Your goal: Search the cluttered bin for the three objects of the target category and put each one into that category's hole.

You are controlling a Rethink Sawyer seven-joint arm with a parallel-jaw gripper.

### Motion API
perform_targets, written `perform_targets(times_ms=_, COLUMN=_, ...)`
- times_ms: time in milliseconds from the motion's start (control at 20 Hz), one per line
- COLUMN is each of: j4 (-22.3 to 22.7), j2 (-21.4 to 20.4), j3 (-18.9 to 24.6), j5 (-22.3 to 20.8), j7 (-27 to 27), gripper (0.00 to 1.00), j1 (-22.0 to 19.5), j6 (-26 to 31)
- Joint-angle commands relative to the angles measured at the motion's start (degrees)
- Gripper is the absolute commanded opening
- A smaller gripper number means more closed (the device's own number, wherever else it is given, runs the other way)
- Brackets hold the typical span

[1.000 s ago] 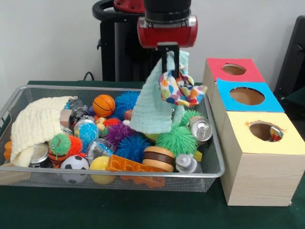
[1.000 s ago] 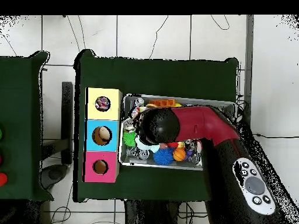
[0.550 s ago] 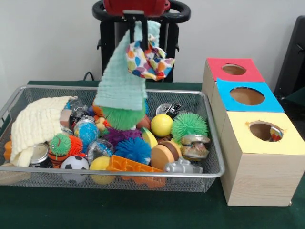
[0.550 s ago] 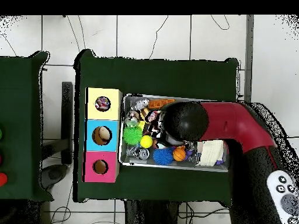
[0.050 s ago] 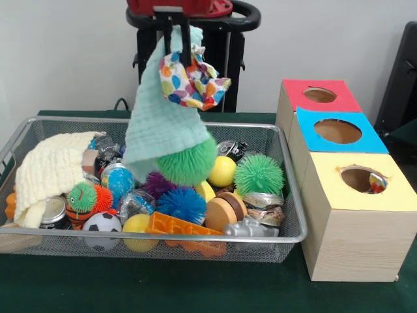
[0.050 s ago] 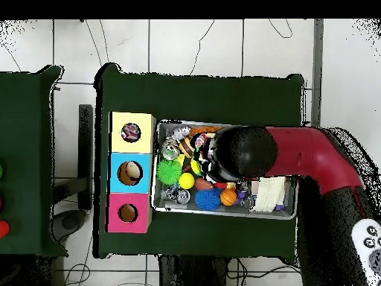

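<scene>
Front view, gripper: You are seeing the gripper pinching two cloths at once, the mint green cloth and the colourful dotted cloth, high above the wire bin.
Front view, what is changing: The gripper is sliding away from the three boxes, toward the cream cloth end of the bin. A second ago it was hanging the cloths close to the red box.
Front view, stuck toy: A green spiky ball is now clinging to the bottom of the mint green cloth and is swinging just above the other toys in the bin.
Front view, holes: The yellow box is already showing something colourful inside its hole. The blue box is sitting between the yellow and red boxes.
Overhead view, arm: The red arm is now covering the middle of the bin, farther from the boxes than a second ago. You cannot see most of the cloths here because the arm is hiding them.
Overhead view, bin: A yellow ball and another green spiky ball are now showing at the box end of the bin.
What it means: The cloths are moving away from the holes, not toward them, so I think no drop is coming yet. The stuck ball could fall off or go along by mistake.
</scene>
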Motion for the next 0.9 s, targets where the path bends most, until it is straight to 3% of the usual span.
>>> perform_targets(times_ms=50, j4=7.11, j2=7.20, j3=0.21, j5=-4.70, j7=0.96, gripper=0.00, j1=3.97, j6=-13.94)
perform_targets(times_ms=250, j4=6.77, j2=7.56, j3=-1.77, j5=-4.73, j7=2.10, gripper=0.00, j1=5.05, j6=-14.76)
perform_targets(times_ms=300, j4=6.81, j2=7.43, j3=-2.75, j5=-4.48, j7=2.13, gripper=1.00, j1=5.65, j6=-15.60)
perform_targets(times_ms=900, j4=7.11, j2=7.35, j3=-3.18, j5=-2.71, j7=2.74, gripper=1.00, j1=5.43, j6=-18.40)
